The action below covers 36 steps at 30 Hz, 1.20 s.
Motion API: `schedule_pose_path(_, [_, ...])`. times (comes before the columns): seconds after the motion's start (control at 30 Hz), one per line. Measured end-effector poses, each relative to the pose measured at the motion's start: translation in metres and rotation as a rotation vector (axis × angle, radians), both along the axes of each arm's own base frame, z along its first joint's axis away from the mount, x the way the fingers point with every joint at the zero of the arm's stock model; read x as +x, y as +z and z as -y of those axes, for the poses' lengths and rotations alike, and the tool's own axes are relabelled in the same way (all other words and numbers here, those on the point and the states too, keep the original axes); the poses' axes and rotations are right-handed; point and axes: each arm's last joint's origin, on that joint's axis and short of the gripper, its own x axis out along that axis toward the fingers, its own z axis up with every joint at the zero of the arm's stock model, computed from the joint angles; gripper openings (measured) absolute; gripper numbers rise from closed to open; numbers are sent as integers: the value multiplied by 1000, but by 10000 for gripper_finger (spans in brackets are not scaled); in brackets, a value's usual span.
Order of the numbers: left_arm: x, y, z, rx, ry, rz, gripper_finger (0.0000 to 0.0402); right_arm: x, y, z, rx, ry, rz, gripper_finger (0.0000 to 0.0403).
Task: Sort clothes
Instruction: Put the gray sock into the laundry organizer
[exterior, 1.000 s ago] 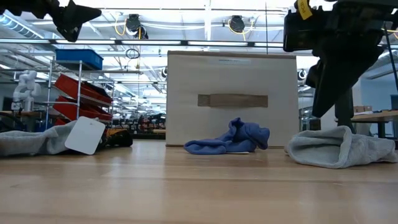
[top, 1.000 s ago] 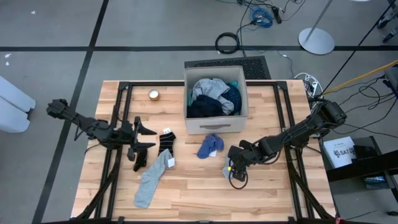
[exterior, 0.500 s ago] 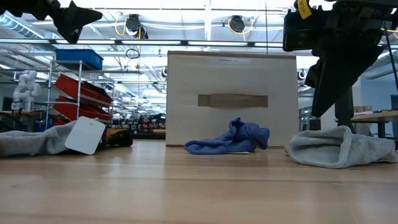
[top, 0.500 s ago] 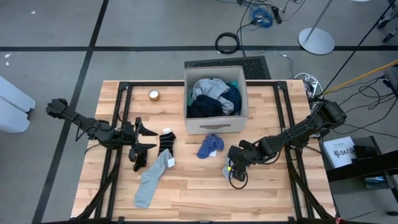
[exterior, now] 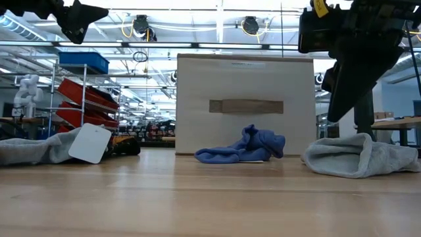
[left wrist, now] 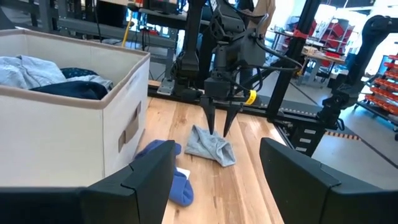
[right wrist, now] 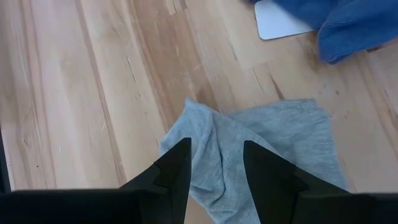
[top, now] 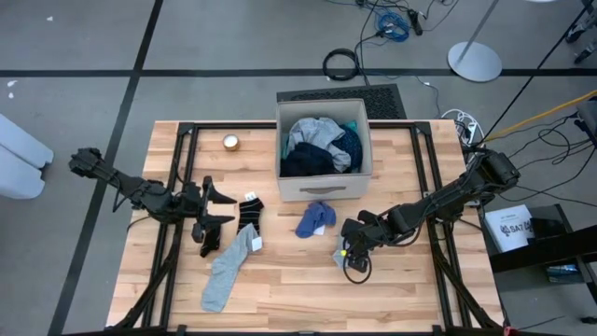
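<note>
two grippers are over the table, and the right gripper (right wrist: 214, 163) hangs just above the small grey cloth (right wrist: 261, 149) with its fingers spread a little and pointing down, i think so that it can pinch the raised fold in the middle. the beige box (top: 323, 183) already holds several clothes (top: 320, 145), while a blue cloth (top: 315, 219) lies just in front of it and a long grey sock (top: 229, 266) and black socks (top: 248, 211) lie apart on the left side, probably waiting for sorting. the left gripper (top: 220, 205) waits high near the black socks, fingers wide open, its arm stretched from the left edge.
</note>
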Motion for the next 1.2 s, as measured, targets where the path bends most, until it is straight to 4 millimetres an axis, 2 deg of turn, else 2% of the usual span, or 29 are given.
schedule_pose_path(0.77, [0,0,0,-1,-15,-1,244,1,0,0,3,0,8,132])
schedule_pose_path(1.2, [1,-2,3,2,-77,-16,244,9,-37,-4,-74,54,-123,132])
